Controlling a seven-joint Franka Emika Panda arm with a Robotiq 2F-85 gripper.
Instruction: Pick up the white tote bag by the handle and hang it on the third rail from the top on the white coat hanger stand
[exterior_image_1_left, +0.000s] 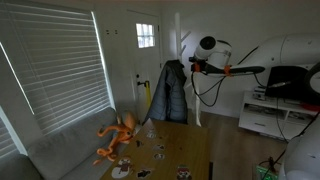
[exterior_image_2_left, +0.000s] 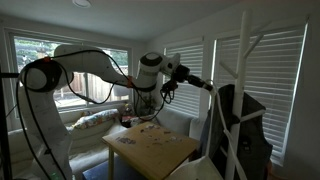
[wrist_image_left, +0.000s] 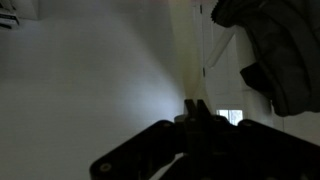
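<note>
The white tote bag shows in one exterior view, below the end effector, with its long straps running up to the fingers. A pale upright strip under the end effector in the other exterior view might be the bag or just wall. The bag is hanging from the end effector, not from a rail of the white coat hanger stand. So the pickup is done, and I judge the hanging on the third rail as not yet done.

The end effector is raised, near the stand's upper part and just short of the pole. It is nearly closed, though the wrist view is very dark and the fingers show only as a silhouette.

A dark jacket already hangs on the stand.

The wrist view shows the jacket close up, above and to the side, which neither exterior view gives. An exterior view shows the whole arm reaching over the desk with the end effector facing the stand. Only one exterior view shows the orange octopus toy on the couch.
</note>
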